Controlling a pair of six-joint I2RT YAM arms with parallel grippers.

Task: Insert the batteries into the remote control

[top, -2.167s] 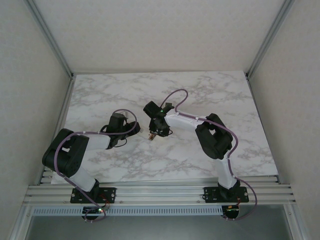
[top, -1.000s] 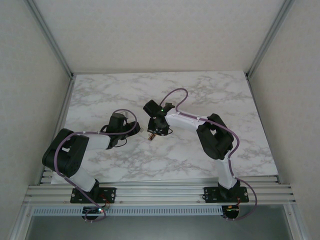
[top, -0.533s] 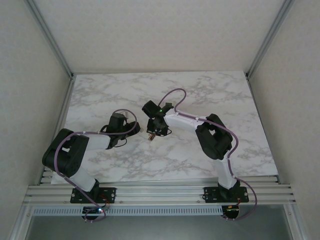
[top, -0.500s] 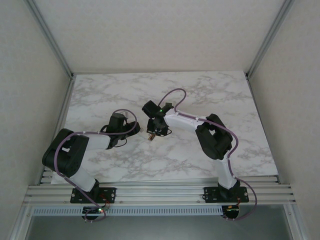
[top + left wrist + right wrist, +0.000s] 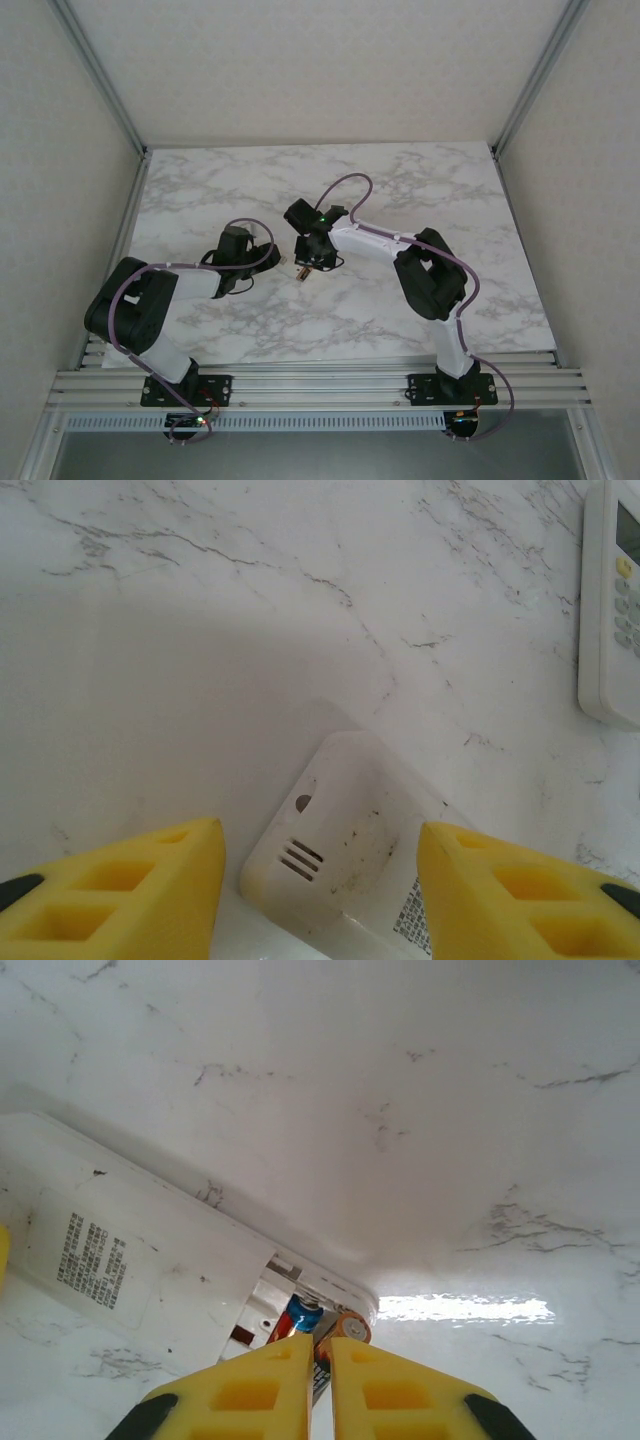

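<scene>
The white remote control (image 5: pixel 345 855) lies face-down on the marble, back side up. My left gripper (image 5: pixel 318 830) straddles its end, one yellow finger on each side, and holds it. In the right wrist view the remote control (image 5: pixel 150 1250) shows its open battery bay (image 5: pixel 258 1312). One of the batteries (image 5: pixel 302 1314), with a blue and red end, lies in the bay. Beside it a dark battery with a gold end (image 5: pixel 352 1327) sits at the bay's edge, just below the nearly closed fingers of my right gripper (image 5: pixel 322 1338). From above, both grippers (image 5: pixel 308 266) meet mid-table.
A second white remote (image 5: pixel 612 600) lies face-up with its buttons showing, to the far right of the left gripper. The marble table (image 5: pixel 420 190) stretches bare behind and to the right of the arms. Metal frame posts (image 5: pixel 100 80) border the sides.
The right wrist has edged slightly left and back over the remote. The left arm has stayed still.
</scene>
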